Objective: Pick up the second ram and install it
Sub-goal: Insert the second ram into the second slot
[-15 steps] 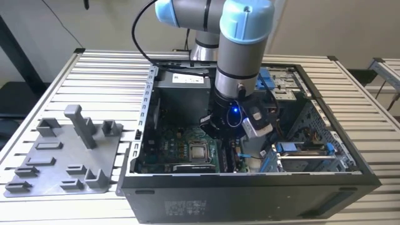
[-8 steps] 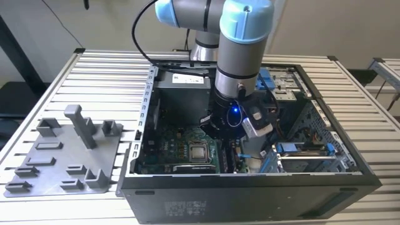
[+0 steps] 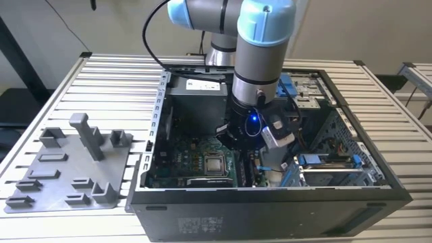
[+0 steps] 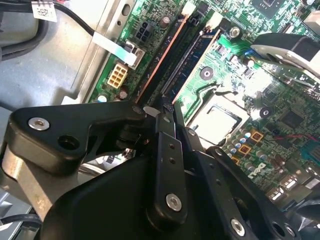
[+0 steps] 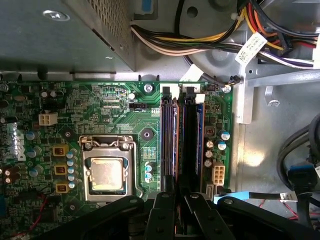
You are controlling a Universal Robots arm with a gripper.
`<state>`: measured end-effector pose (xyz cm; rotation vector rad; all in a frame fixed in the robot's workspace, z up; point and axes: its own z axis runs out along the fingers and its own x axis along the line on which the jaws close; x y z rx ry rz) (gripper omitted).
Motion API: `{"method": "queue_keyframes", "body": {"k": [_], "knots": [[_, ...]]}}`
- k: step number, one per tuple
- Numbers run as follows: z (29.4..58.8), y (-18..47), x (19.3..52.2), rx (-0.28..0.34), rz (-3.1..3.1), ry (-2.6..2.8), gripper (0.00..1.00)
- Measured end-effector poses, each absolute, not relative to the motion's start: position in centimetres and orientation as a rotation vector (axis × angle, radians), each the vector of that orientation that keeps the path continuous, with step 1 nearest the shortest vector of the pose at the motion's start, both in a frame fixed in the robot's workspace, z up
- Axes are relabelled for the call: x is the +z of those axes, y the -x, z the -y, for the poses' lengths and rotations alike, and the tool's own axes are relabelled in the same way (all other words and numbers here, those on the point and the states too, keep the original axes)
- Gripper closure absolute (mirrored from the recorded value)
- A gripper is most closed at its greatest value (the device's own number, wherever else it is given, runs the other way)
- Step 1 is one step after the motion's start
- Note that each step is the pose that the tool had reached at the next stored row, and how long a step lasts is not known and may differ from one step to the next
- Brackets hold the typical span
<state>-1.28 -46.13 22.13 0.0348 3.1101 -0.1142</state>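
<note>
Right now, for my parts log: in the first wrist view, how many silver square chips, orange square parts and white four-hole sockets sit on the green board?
Silver square chip: 1
Orange square parts: 3
White four-hole socket: 1
Total: 5

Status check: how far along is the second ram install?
Done: the arm is inside the open computer case, with the gripper over the motherboard's memory slots. In hand: a long dark stick, apparently the second ram, lies along the slots in line with the gripper. Left: I cannot tell whether it is fully seated.
</note>
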Motion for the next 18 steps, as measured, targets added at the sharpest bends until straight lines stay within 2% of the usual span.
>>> {"method": "queue_keyframes", "body": {"k": [18], "knots": [[46.13, 1.28, 21.87, -0.117, -3.11, -0.054, 0.86]]}}
